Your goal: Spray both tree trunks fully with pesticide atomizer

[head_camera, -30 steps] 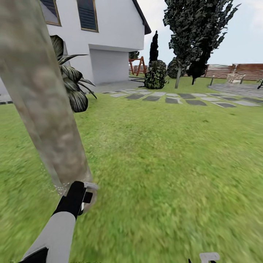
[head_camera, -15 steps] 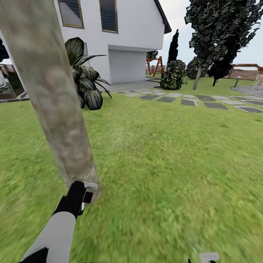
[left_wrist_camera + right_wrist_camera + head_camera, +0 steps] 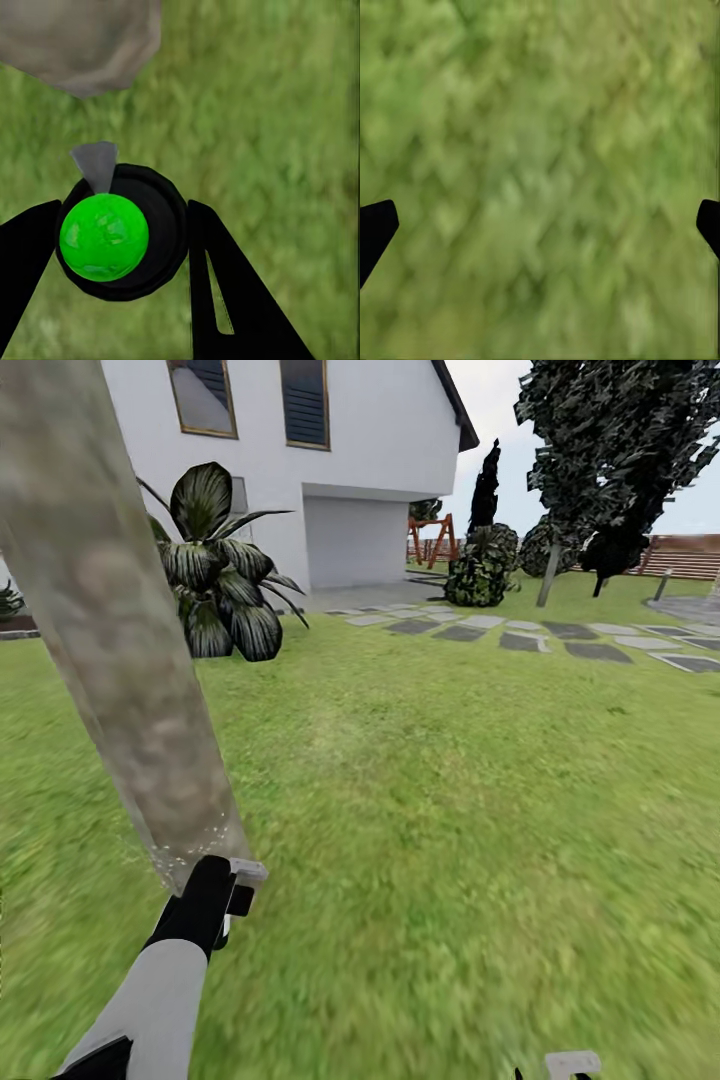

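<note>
While clamped on the pesticide atomizer [image 3: 120,232], left end effector [image 3: 232,895] beside tree trunk [image 3: 120,650], right end effector [image 3: 540,225] spread wide over grass [image 3: 450,810]

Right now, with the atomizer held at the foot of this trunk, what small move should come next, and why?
Probably raise the left gripper, shut on the pesticide atomizer, a little up the tree trunk. The droplets show only near the trunk's base by the grass, and the long stretch above looks unsprayed, though coverage is hard to judge.

A home garden: lawn [image 3: 450,810], white house [image 3: 370,450], fence [image 3: 690,557].
</note>
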Motion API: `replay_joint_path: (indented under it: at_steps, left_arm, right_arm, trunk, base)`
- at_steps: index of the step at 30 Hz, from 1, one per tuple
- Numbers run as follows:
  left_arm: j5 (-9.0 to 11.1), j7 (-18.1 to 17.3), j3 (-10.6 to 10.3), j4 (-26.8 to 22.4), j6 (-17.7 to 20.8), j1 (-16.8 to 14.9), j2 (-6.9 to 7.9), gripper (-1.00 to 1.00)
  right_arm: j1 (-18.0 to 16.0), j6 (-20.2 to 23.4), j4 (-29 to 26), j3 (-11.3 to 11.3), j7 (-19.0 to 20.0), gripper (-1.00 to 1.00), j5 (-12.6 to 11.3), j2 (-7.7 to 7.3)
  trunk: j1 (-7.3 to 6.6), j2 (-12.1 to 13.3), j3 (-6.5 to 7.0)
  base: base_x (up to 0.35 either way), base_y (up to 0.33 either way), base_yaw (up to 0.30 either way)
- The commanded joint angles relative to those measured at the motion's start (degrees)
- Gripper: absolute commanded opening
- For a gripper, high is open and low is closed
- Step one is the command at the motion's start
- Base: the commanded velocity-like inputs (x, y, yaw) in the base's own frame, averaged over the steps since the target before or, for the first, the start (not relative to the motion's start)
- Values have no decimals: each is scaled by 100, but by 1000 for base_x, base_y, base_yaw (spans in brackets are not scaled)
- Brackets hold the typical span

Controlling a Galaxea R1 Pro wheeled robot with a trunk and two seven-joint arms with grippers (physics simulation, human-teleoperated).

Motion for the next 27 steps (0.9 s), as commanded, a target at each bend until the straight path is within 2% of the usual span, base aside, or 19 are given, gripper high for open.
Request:
replay_joint_path:
  at_steps: [1, 12, 27]
  left_arm:
    - [-61, -52, 37, -9, 6, -8, -8, -100]
    - [-60, -52, 58, -9, 8, -3, 9, -100]
    - [-66, -118, 30, -18, 24, -96, 63, -100]
  right_arm:
    - [-3, -20, 10, -29, -27, 100, 61, -1]
    - [-2, -20, 10, -35, -27, 100, 61, -1]
    - [-1, -20, 10, -35, -34, 100, 61, -7]
  trunk:
    - [1, -3, -6]
    - [1, -3, -6]
    - [1, -3, -6]
  base:
    - [162, -261, 241]
    - [168, -228, 273]
    - [9, -11, 277]
